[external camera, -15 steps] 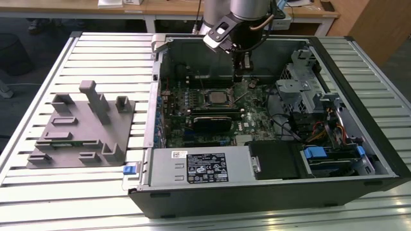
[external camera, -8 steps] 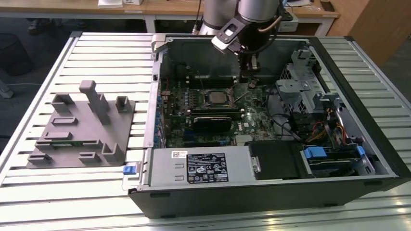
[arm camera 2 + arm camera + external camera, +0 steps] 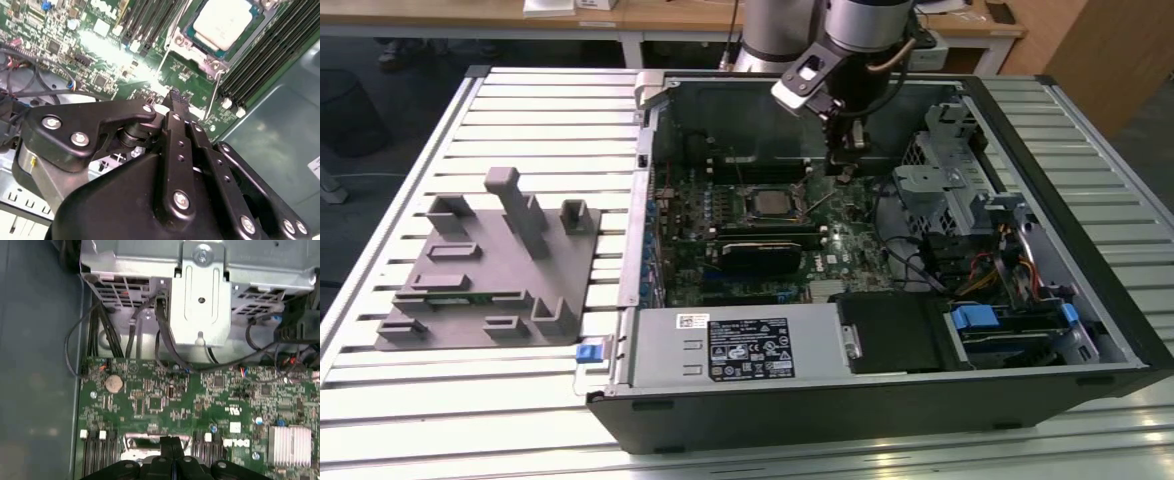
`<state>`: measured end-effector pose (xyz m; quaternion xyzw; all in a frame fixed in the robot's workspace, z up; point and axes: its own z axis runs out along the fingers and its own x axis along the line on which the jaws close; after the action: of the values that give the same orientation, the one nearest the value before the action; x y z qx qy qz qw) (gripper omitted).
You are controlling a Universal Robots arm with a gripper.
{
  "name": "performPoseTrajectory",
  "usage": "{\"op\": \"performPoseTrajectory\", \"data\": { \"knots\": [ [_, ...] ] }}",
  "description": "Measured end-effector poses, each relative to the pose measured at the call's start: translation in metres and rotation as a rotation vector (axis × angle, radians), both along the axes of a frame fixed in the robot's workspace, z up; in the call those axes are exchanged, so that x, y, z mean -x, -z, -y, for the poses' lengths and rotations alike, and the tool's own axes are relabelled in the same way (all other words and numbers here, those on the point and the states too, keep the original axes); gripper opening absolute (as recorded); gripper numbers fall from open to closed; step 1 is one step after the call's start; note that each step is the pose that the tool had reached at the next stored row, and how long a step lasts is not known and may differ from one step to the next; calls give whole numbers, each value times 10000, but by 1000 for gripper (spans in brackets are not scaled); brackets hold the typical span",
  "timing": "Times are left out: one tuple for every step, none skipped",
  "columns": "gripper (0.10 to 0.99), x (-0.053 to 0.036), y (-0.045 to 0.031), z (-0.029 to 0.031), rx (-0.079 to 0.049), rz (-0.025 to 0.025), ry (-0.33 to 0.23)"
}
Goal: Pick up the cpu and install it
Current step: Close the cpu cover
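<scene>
The cpu (image 3: 771,203), a small square chip with a pale silvery top, lies in the black socket on the green motherboard (image 3: 854,240) inside the open computer case. In the second wrist view the cpu (image 3: 222,22) sits within the socket's metal frame, and two thin wire levers (image 3: 216,95) run beside it. My gripper (image 3: 843,170) hangs over the board just to the exterior view's right of the socket, apart from the chip. The black fingers meet at the gripper's (image 3: 176,97) tip with nothing between them, low over the board, and the first wrist view shows the gripper (image 3: 171,442) shut too.
A grey plastic holder (image 3: 494,270) lies on the slatted table at the exterior view's left. A grey metal box with a white label (image 3: 734,345) fills the case's near side. A metal drive cage (image 3: 947,180) and cables (image 3: 987,270) stand to the right. Memory slots (image 3: 150,20) flank the socket.
</scene>
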<state>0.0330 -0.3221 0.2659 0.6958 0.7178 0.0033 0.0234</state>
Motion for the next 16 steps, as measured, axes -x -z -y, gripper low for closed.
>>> {"op": "performPoseTrajectory", "data": {
  "knots": [
    [106,-11,2,-9,-1,0,0],
    [106,-22,4,-23,0,0,-1],
    [106,-30,7,-39,1,-1,0],
    [106,-37,11,-54,3,-1,3],
    [106,-44,14,-66,4,-1,5],
    [106,-52,19,-74,2,1,8],
    [106,-62,25,-76,-1,2,14],
    [106,-73,29,-77,0,1,28],
    [106,-86,33,-77,3,0,42],
    [106,-100,37,-77,3,0,58],
    [106,-113,40,-77,4,0,69],
    [106,-123,43,-77,5,0,75],
    [106,-134,46,-77,4,0,80],
    [106,-144,49,-79,3,0,85],
    [106,-153,53,-80,2,0,89],
    [106,-162,56,-81,4,0,98]
  ]
}}
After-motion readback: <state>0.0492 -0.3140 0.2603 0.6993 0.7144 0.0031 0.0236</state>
